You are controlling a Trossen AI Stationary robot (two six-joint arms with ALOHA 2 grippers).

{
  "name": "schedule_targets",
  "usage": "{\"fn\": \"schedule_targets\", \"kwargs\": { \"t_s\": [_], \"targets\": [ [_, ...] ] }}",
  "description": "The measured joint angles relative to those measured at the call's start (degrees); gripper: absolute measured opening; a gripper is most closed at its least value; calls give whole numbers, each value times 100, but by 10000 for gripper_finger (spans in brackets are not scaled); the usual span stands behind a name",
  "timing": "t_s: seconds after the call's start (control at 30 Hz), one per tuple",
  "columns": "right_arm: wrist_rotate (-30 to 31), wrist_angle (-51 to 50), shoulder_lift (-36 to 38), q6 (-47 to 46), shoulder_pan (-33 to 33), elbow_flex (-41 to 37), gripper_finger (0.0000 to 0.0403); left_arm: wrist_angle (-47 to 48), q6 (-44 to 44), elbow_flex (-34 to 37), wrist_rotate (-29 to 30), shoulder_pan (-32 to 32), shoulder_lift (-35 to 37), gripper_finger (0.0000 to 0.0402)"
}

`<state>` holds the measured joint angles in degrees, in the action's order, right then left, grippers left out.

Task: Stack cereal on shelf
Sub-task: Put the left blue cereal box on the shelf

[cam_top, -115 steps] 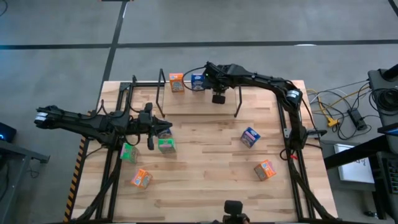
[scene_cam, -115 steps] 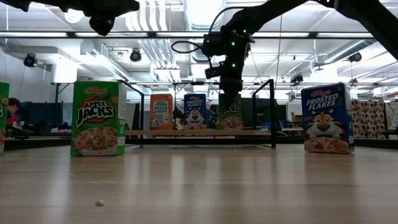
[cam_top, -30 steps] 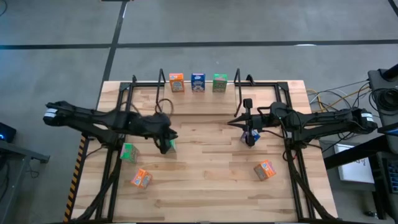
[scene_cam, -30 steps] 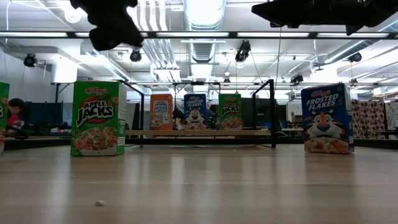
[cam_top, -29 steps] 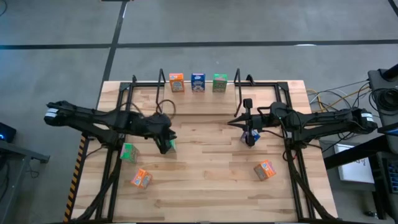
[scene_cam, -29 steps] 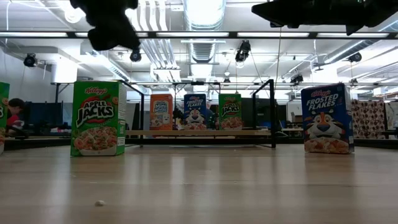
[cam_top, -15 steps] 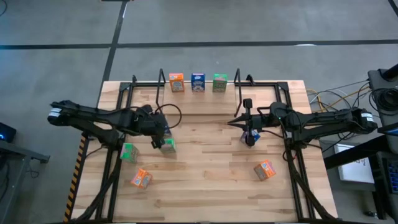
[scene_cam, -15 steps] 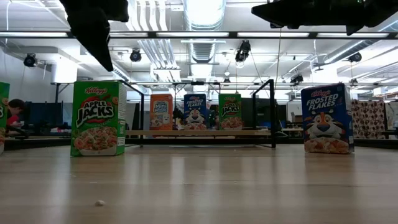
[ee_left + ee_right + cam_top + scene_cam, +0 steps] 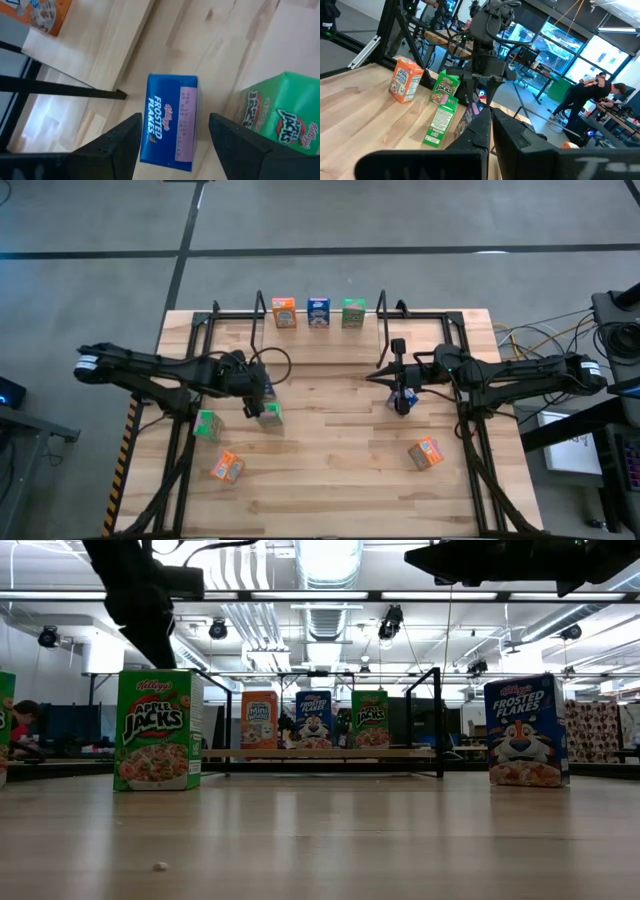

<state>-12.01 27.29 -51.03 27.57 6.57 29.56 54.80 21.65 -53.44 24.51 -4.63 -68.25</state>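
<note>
- The left gripper point(image 9: 171, 145) hung over a standing blue box point(image 9: 170, 119), fingers point(image 9: 116, 145) spread either side of it, not touching.
- A green box point(image 9: 275, 116) stood just beside that blue box.
- The shelf point(image 9: 320, 330) at the table's far edge carried three upright boxes in a row: orange point(image 9: 284, 312), blue point(image 9: 318, 311), green point(image 9: 353, 312).
- The right gripper point(image 9: 400, 395), pressed together, held nothing and hung above another blue box point(image 9: 404, 402).
- Loose on the table point(image 9: 330, 470): a green box point(image 9: 207, 424) and two orange ones point(image 9: 226, 468) point(image 9: 426, 452).
</note>
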Motion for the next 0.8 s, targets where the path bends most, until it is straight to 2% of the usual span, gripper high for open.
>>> {"fn": "schedule_targets", "kwargs": {
  "t_s": [0.33,0.5,0.8],
  "targets": [
    [-2,0,0,-4,0,0,9,-69,87,86,-10,174,113,228],
    [-2,-4,-2,-10,0,0,9,-299,-150,177,-544,314,175,235],
    [0,-45,-2,-8,0,0,9,-627,-319,643,-604,629,538,236]
  ]
}}
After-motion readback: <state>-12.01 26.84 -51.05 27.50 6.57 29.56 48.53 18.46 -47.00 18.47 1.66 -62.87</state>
